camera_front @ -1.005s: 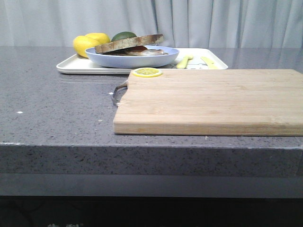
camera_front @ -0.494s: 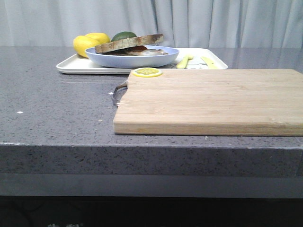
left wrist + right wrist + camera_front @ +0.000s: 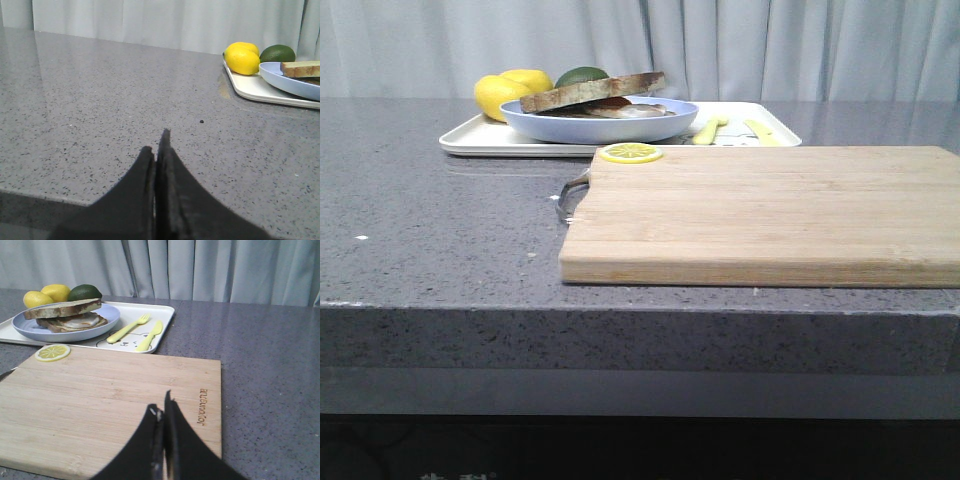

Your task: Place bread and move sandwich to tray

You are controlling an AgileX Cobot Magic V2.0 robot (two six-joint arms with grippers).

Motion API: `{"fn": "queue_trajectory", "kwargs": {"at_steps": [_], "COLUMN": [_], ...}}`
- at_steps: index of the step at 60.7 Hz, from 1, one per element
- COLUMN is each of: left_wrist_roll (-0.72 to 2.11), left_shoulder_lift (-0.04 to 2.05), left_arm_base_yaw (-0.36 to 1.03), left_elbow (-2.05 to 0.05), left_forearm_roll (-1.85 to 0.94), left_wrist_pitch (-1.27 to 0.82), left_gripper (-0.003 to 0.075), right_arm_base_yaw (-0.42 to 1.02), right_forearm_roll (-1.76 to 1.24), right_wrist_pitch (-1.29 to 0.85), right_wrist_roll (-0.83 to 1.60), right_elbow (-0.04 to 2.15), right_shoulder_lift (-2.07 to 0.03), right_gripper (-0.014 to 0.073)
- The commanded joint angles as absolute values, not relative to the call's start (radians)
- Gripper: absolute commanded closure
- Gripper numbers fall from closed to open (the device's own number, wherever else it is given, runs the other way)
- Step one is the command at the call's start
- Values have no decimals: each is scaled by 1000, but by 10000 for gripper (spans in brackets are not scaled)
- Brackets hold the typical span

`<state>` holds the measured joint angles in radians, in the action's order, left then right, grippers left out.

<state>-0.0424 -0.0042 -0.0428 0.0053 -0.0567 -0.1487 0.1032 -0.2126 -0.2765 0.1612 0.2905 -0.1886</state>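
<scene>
Bread: the plain slice lay tilted on top of the egg slice, so the sandwich looked already assembled on its plate.
Sandwich position: the pale blue plate sat on the white tray at the far side of the table, beside two lemons and a green fruit; judged from this, both steps of the task seemed done.
Handling of the bread: probably light and soft with a firmer crust; best pinched lightly across the crust edges, since a hard squeeze would dent the crumb.
Handling of the plate: likely rigid, smooth and slippery, with the top slice loose and free to slide; the rim would be the place to hold, kept level.
Left gripper: jaws pressed together with nothing between them, low over bare table, well apart from the tray.
Right gripper: jaws clenched and empty, over the wooden cutting board.
Other items: a lemon slice rested on the board's far corner; a yellow fork and knife lay on the tray.
</scene>
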Motion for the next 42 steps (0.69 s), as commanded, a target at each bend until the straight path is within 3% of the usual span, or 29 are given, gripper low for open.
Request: {"fn": "queue_trajectory", "kwargs": {"at_steps": [1,12,26,42], "left_wrist_roll": [-50,-50,-50,-50], "left_shoulder_lift": [-27,-27,-27,-27], "left_arm_base_yaw": [-44,-44,-44,-44], "left_elbow": [6,6,6,6], "left_forearm_roll": [-66,-66,-66,-66], "left_wrist_pitch": [-70,-70,-70,-70], "left_gripper": [741,741,741,741], "right_arm_base_yaw": [105,105,105,105], "right_forearm_roll": [-210,-208,-209,-233], "right_wrist_pitch": [-199,-127,70,-79], "right_wrist_roll": [162,160,94,90], "right_elbow": [317,270,41,-25], "right_shoulder_lift": [-200,-200,-110,24], "right_gripper": [654,654,654,654]}}
